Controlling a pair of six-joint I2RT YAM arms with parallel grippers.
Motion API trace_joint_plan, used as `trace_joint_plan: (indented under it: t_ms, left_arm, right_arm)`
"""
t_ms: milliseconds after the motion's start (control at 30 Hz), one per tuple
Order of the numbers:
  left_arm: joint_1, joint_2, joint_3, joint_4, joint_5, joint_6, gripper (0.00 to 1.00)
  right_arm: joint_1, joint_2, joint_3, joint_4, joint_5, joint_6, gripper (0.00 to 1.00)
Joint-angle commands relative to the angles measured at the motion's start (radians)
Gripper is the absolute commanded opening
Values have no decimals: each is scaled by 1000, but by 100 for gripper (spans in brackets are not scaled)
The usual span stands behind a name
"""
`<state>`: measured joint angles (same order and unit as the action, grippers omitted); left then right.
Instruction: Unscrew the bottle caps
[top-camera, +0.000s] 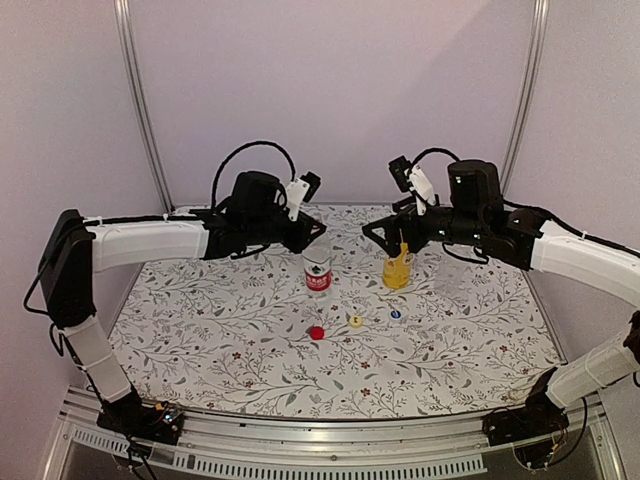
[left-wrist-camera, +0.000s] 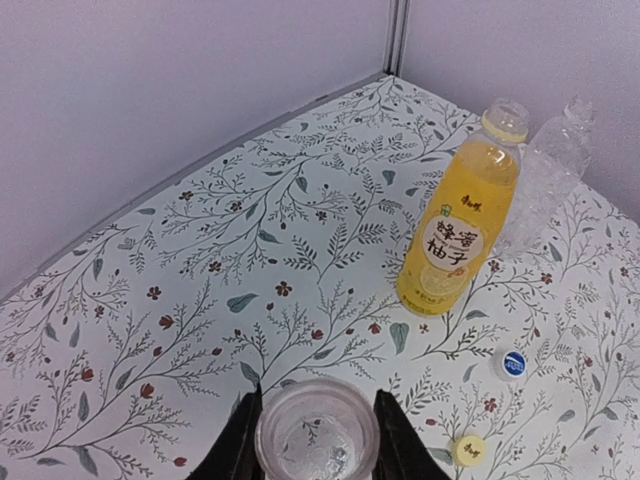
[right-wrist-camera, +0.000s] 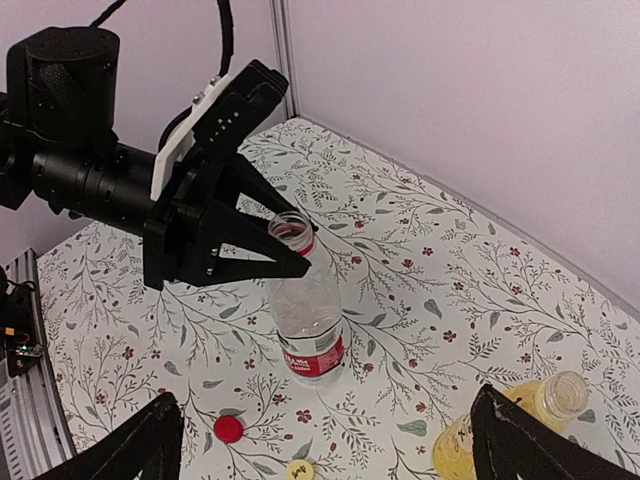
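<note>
The clear bottle with the red-and-white label stands upright with its mouth uncapped, and my left gripper is shut on its neck. In the left wrist view the bottle's mouth sits between the fingers. The yellow-orange bottle stands uncapped to the right, just under my right gripper, which is open and holds nothing. A clear unlabelled bottle stands behind the yellow one. The red cap, yellow cap and blue cap lie loose on the cloth in front of the bottles.
The flowered tablecloth covers the table, with pale walls close behind it and a corner post at the back. The metal rail with both arm bases runs along the near edge.
</note>
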<state>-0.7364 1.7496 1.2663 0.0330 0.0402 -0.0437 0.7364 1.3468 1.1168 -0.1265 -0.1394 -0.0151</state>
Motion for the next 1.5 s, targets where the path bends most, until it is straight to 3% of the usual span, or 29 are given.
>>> trace_joint_plan:
  t_ms: [0,300,700,967,1233,1467]
  left_arm:
    - [-1,24,22,-30,-4,17,24]
    - [0,19,25,-30,-10,16,52]
    - [-3,-9,15,-31,-6,17,69]
    - [-4,-89,-29,-23,8,17,99]
    - [0,-240,-134,-2,-2,-20,100]
    - [37,-381,-216,-12,-140,-56,100]
  right_arm:
    - [-10,-7,-11,22,11,10,99]
    - [-10,2,-17,29,6,10,99]
    - [-16,2,-24,33,3,10,99]
    - [-21,-6,-23,32,0,10,99]
    - [-90,-16,4,-10,14,88,99]
    - [-189,-24,46,-70,83,175,99]
